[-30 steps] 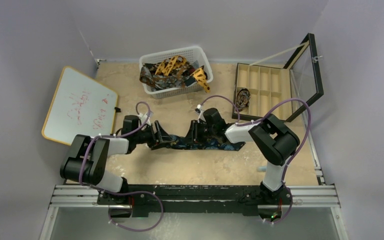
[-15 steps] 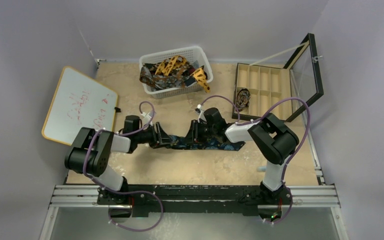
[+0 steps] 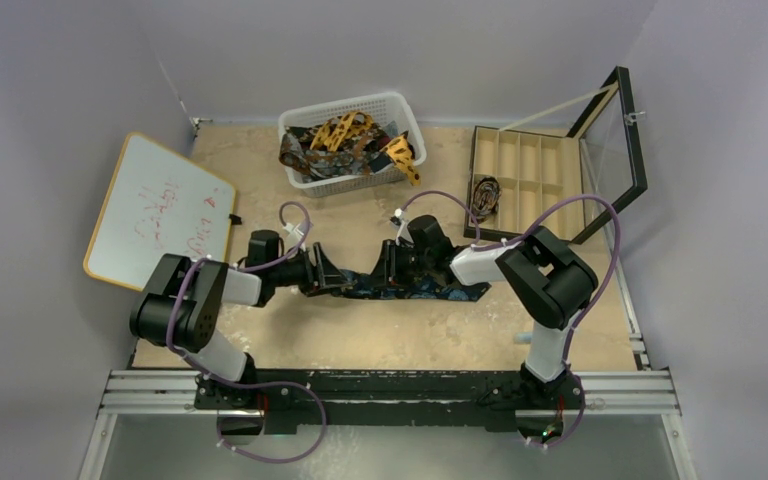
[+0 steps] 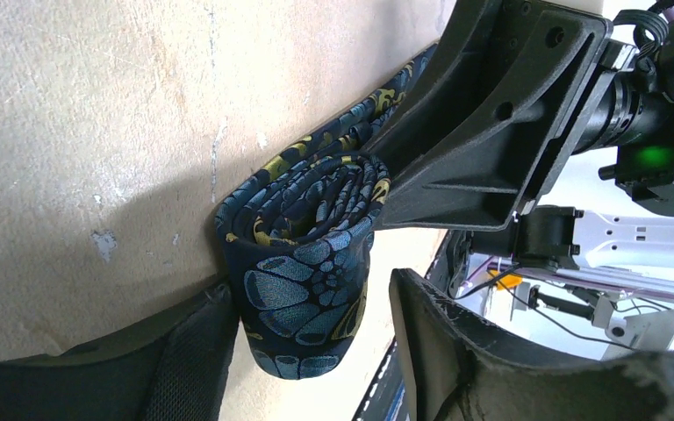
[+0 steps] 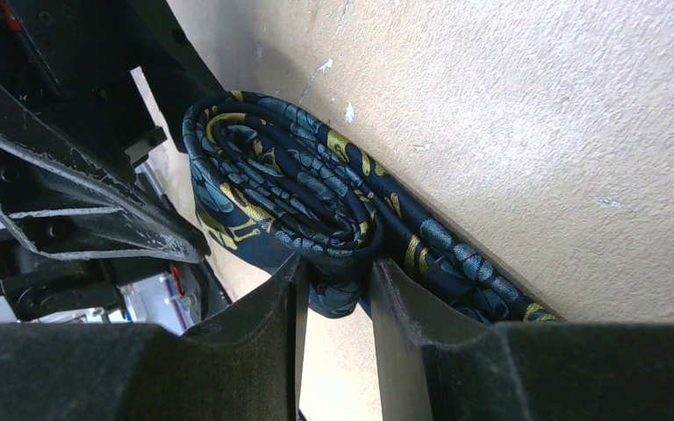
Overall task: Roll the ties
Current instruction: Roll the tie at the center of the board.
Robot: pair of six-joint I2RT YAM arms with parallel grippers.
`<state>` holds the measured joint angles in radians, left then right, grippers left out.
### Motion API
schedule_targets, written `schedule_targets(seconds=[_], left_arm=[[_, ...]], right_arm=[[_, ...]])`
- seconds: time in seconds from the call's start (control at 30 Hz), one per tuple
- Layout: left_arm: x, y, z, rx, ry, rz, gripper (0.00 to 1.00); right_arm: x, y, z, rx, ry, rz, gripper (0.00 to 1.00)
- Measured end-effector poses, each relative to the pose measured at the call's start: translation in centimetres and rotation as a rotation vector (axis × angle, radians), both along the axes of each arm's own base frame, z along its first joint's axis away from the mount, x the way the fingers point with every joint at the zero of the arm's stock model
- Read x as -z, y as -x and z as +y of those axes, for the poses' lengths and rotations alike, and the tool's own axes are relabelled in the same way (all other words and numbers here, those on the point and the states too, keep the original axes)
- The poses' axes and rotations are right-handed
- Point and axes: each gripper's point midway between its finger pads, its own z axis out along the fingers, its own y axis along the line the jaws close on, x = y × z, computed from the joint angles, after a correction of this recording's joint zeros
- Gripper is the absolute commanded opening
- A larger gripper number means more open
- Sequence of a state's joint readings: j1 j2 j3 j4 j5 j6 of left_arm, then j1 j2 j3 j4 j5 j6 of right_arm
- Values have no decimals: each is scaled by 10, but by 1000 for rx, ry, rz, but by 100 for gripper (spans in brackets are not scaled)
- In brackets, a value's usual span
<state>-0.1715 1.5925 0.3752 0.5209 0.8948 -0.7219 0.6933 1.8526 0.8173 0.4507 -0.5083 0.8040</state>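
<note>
A dark navy tie (image 3: 430,288) with blue-gold print lies across the middle of the table, its left part wound into a roll (image 4: 309,215). My left gripper (image 3: 326,272) stands open round the roll (image 4: 311,294). One pad (image 4: 189,364) touches the roll and the other is clear of it. My right gripper (image 3: 386,270) faces it and is shut on the roll's edge (image 5: 335,270). The unrolled tail (image 5: 456,263) runs off to the right. Orange-yellow (image 3: 345,130) and dark brown (image 3: 298,152) ties lie in the basket.
The white mesh basket (image 3: 403,106) stands at the back centre. A compartment box (image 3: 530,160) with a raised glass lid (image 3: 615,150) is at the back right, with a rolled tie (image 3: 485,196) in one cell. A whiteboard (image 3: 160,212) lies at the left.
The left arm's elbow has shifted a little up and to the right. Both grippers have stayed at the tie roll, and the right arm has not moved.
</note>
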Motion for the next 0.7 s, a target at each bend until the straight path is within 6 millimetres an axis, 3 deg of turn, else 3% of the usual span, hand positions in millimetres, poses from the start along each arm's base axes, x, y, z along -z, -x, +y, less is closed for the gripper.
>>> schedule_targets(seconds=[0.27, 0.47, 0.7], left_arm=[[-3, -7, -1, -4, -3, -23, 62], [2, -13, -4, 10, 6, -35, 47], [8, -12, -4, 3, -9, -33, 19]], right_arm=[[0, 0, 0, 0, 0, 0, 33], [1, 0, 0, -4, -7, 5, 33], [0, 0, 0, -7, -9, 6, 40]])
